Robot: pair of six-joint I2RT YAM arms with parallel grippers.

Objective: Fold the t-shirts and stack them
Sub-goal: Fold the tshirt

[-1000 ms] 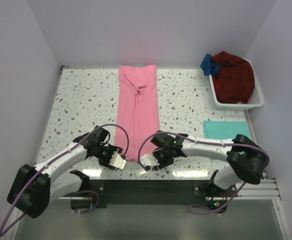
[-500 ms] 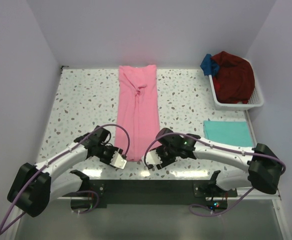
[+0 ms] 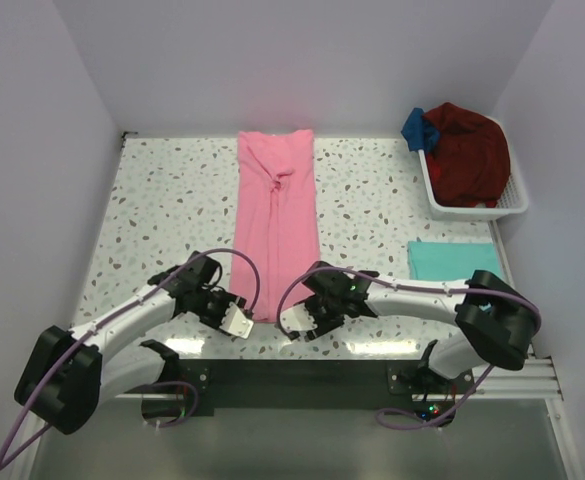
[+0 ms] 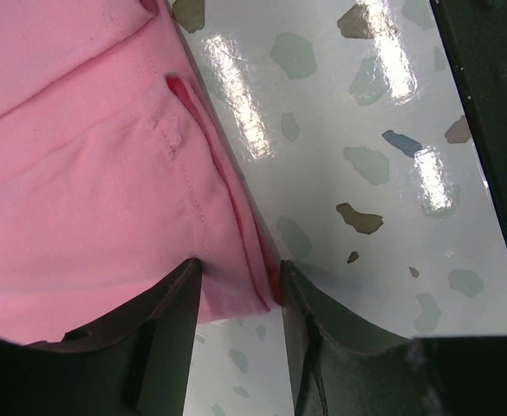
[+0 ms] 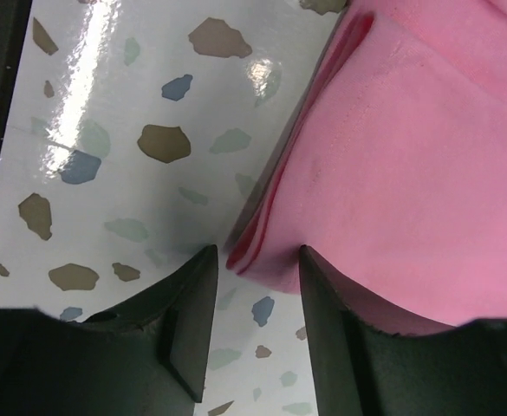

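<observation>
Claws apart: left claw [image 4: 240,269] and right claw [image 5: 256,253] each straddle a near corner of pink t-shirt [image 3: 276,215] on tabletop [image 3: 162,210].

Bright, even overhead light fell on the glossy speckled terrazzo table [image 3: 162,200], throwing white glare streaks along its near edge. Wrist views were sharp on the pink cloth t-shirt [image 4: 80,173]. The dark fingers [image 5: 184,329] of the right gripper [image 5: 257,256] were soft and shadowed.

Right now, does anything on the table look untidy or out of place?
Yes. The pink shirt lies in a long strip, but its cloth is bunched into a twisted wrinkle in the far half. The blue garment hangs over the basket rim.
</observation>
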